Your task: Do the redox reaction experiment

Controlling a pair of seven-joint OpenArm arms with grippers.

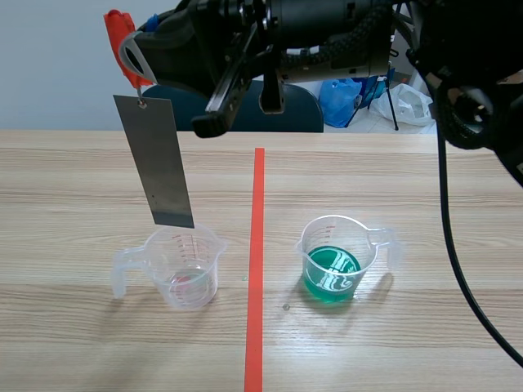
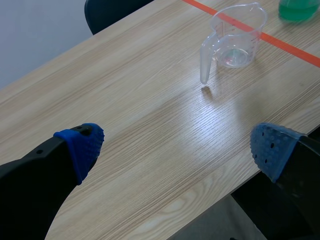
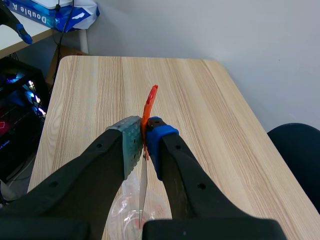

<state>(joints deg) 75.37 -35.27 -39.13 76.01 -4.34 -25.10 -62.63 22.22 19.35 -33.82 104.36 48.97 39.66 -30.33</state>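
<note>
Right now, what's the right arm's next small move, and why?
Probably lower the right gripper straight down a little. It is shut on the orange-red clip, and the metal plate hangs with its lower edge about at the rim of the clear cup, not yet in its liquid.

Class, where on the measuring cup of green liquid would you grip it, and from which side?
Its handle, coming in from the robot's right: the measuring cup stands upright with that handle jutting rightwards, and it holds green liquid, so keep it level.
</note>
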